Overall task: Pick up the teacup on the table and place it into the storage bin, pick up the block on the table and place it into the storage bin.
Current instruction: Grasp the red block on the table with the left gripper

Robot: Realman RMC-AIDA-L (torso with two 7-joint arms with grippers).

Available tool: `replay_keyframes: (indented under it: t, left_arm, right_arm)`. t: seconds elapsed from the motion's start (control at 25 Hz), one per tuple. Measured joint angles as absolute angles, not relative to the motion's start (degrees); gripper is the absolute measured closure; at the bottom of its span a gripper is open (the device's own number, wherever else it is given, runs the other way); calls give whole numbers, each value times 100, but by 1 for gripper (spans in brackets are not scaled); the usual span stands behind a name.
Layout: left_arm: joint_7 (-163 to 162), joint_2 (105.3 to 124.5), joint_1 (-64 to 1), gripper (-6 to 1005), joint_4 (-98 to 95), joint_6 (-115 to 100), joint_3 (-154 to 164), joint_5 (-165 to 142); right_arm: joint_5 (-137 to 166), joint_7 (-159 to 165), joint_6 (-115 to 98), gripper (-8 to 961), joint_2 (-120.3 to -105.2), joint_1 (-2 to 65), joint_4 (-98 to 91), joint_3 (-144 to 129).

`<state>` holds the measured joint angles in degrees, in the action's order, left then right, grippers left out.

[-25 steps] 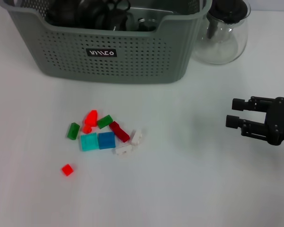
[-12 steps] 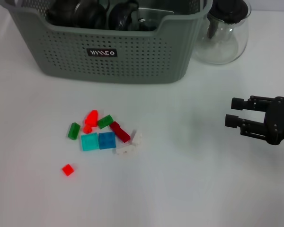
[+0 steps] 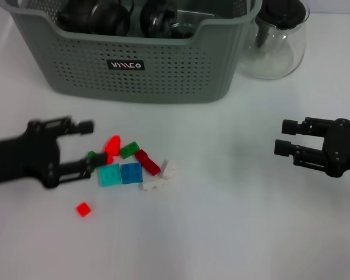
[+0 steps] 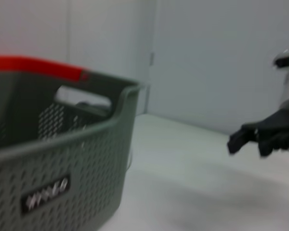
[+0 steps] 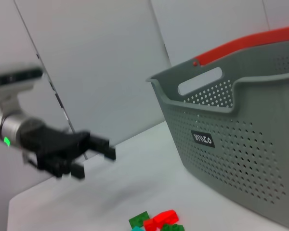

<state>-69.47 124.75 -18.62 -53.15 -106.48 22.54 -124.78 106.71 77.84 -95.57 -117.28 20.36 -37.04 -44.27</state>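
Head view: the storage bin [image 3: 140, 58], grey-green with perforated walls, fills the upper left and centre of the frame, dark rounded items piled inside, black label on its front wall. A clear glass teapot [image 3: 278, 41] stands just beside its right end, upper right. On the white table [image 3: 221, 221], left of centre, lies a loose cluster of small blocks [image 3: 128, 166]: red, green, teal, blue, dark red and white pieces touching or nearly so, with one small red block [image 3: 83, 209] apart at lower left. The left gripper [image 3: 88, 143] reaches in from the left edge, fingers spread, the lower fingertip right at the green piece on the cluster's left edge; nothing held. The right gripper [image 3: 283, 137] sits at right of centre, well apart from the blocks, fingers spread and empty. No teacup can be told apart on the table. Left wrist view: the bin's corner and label fill the lower left; the right gripper [image 4: 248, 137] shows dark at the right edge, above the table. Right wrist view: the bin with its red handle occupies the right half; the left gripper [image 5: 94, 154] hangs at left of centre, fingers spread; a few red and green blocks [image 5: 156, 221] lie at the bottom edge.
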Motion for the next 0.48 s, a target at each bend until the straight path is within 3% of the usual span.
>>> replay_keyframes:
  t: [0.32,0.48]
  left_arm:
    - [-5024,12479,-1477,333,-4052,-10219,934,-13465]
    - [-4483,12481,-1362,402,-3632,-9953,601,-13740]
  right_arm:
    - [10694,7784,-9511,370,-11743,2116,-3635,-4386]
    - [10701,7787,-9506,370,-11742,2146,-3626,-4385]
